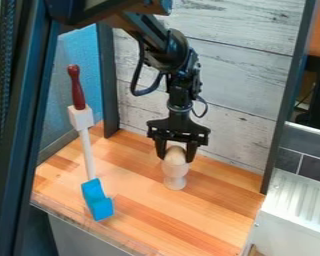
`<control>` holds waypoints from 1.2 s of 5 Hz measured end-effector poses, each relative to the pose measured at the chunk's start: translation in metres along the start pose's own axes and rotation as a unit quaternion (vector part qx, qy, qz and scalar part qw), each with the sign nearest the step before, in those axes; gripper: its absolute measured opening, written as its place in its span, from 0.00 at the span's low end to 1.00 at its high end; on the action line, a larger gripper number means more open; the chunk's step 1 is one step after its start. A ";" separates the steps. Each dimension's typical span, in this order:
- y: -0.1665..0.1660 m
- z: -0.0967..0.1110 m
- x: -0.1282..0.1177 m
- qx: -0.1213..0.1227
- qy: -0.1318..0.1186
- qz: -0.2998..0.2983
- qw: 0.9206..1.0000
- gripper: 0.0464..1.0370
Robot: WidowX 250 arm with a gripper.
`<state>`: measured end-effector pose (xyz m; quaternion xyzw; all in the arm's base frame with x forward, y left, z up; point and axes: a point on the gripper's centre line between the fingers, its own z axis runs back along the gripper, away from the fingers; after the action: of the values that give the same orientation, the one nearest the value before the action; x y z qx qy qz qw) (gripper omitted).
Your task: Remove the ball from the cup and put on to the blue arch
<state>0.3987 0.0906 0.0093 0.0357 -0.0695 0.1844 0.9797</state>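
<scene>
Black two-finger gripper above the wooden desk, jaws spread either side of the pale wooden ball seated in the pale wooden cup, contact hard to tell, blue arch at view left near the desk's front edge.

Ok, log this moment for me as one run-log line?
gripper at ball, grip unconfirmed | wooden ball in cup | wooden cup upright on table | blue arch without ball | transfer pending
</scene>
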 end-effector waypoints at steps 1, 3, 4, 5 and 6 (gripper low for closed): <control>-0.006 0.014 -0.004 -0.027 -0.001 -0.002 1.000 0.71; 0.025 0.095 0.014 -0.086 -0.096 0.044 0.991 0.71; 0.042 0.106 0.005 -0.082 -0.107 0.070 0.988 0.71; 0.069 0.096 -0.012 -0.067 -0.095 0.101 0.988 0.71; 0.090 0.080 -0.029 -0.054 -0.073 0.113 0.989 0.71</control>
<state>0.3293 0.1558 0.0884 -0.0115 -0.1546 0.2871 0.9453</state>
